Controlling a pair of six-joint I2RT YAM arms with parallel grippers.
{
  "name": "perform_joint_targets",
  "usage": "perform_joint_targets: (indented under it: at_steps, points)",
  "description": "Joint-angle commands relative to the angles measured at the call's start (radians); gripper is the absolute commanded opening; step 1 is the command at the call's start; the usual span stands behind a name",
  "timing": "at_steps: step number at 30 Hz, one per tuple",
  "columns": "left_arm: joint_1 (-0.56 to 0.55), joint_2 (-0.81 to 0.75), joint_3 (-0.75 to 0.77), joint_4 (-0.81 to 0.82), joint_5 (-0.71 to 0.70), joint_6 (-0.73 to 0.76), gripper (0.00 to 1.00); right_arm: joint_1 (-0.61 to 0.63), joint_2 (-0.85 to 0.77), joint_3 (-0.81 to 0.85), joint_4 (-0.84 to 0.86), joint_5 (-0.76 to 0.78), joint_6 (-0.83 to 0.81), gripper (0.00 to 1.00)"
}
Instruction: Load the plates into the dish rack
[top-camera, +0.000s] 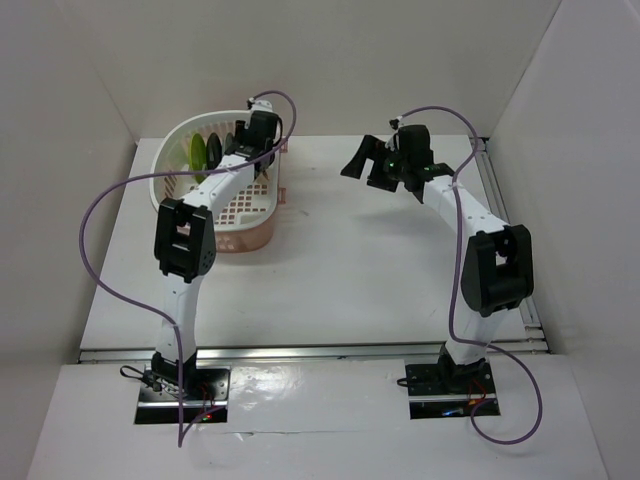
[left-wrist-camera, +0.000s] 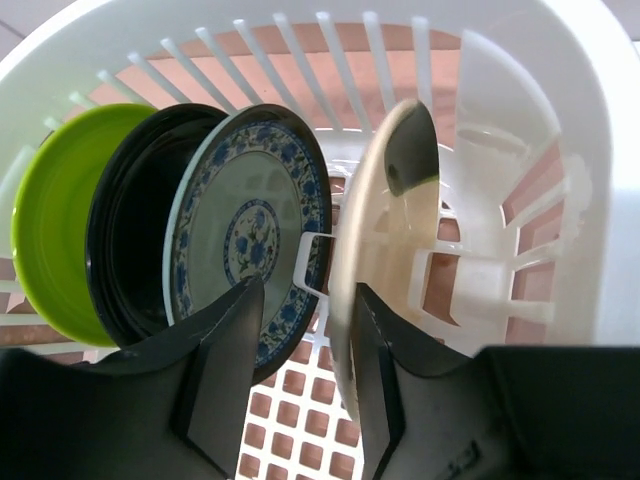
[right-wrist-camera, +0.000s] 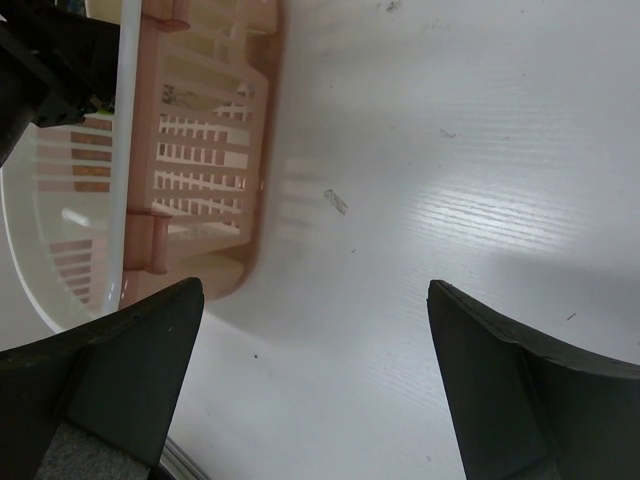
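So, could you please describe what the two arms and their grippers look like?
Both the left arm and right arm have white links with chunky black joint housings. A purple cable trails along each. They sit on dark base plates. The left gripper and right gripper have dark grey, wedge-shaped fingers.

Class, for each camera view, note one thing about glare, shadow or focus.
Top view: glare streaks the glossy near strip. Left wrist view: the plates are sharp, the fingers dark and soft, the rack's wall washed out. Right wrist view: a bright sheen on the table.
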Motion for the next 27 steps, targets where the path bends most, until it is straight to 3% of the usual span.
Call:
perform_joint_targets:
  at_steps: [1,6,7,10,11,13,21,27]
  points:
    - [0.014,-0.001,0.053,0.007,0.015,-0.025,0.53,0.009,0.008,0.034,0.04,-0.018,-0.002,1.0]
    - [0.014,-0.035,0.062,-0.004,0.038,-0.025,0.65,0.009,0.008,0.034,0.04,-0.018,-0.002,1.0]
    - [0.014,-0.044,0.072,-0.015,0.052,-0.025,0.74,0.009,0.008,0.034,0.04,-0.018,-0.002,1.0]
    - [0.014,-0.099,0.072,-0.041,0.078,-0.047,0.85,0.009,0.008,0.043,0.04,0.0,-0.021,1.0]
    - [0.014,-0.118,0.072,-0.041,0.087,-0.048,0.94,0.009,0.008,0.053,0.023,0.011,-0.032,1.0]
    - [0.014,-0.182,0.061,-0.062,0.113,-0.07,1.0,0.009,0.018,0.089,-0.012,0.058,-0.074,1.0]
    - [-0.008,-0.455,-0.097,-0.139,0.257,-0.201,1.0,-0.02,0.018,0.14,-0.057,0.121,-0.14,1.0]
    - [-0.115,-0.623,-0.276,-0.196,0.203,-0.203,1.0,-0.039,-0.056,0.14,-0.095,0.147,-0.204,1.0]
